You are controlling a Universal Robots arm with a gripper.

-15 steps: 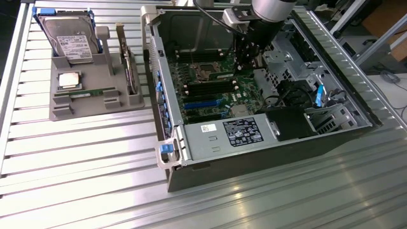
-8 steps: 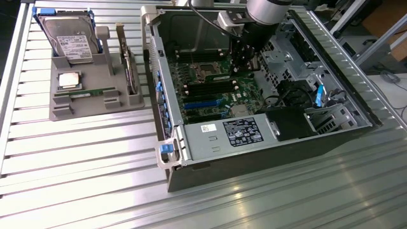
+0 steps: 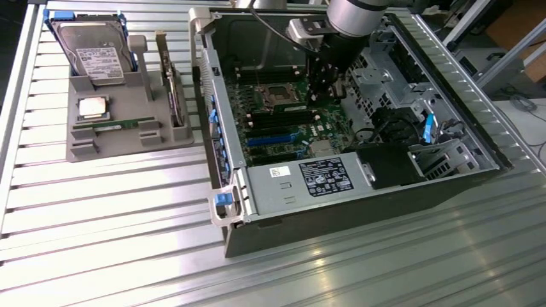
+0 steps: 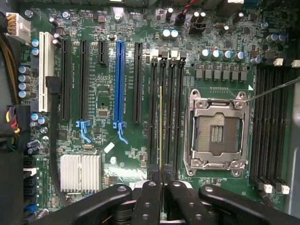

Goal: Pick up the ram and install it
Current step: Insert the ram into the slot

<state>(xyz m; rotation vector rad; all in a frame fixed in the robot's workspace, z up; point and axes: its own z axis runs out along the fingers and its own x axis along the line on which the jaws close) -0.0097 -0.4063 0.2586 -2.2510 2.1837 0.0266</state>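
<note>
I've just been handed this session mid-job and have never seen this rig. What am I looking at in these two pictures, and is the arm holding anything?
One picture comes from a camera off to the side. It shows a robot arm reaching down into an open computer case on a slatted metal table. Beside the case, a grey tray holds a hard drive and a processor chip.

The other picture comes from a camera on the arm's wrist, looking down at the motherboard. The black gripper is shut on the ram, which is seen edge-on as a thin line. It hangs over the memory slots beside the empty processor socket. I cannot tell whether it is seated.
</note>
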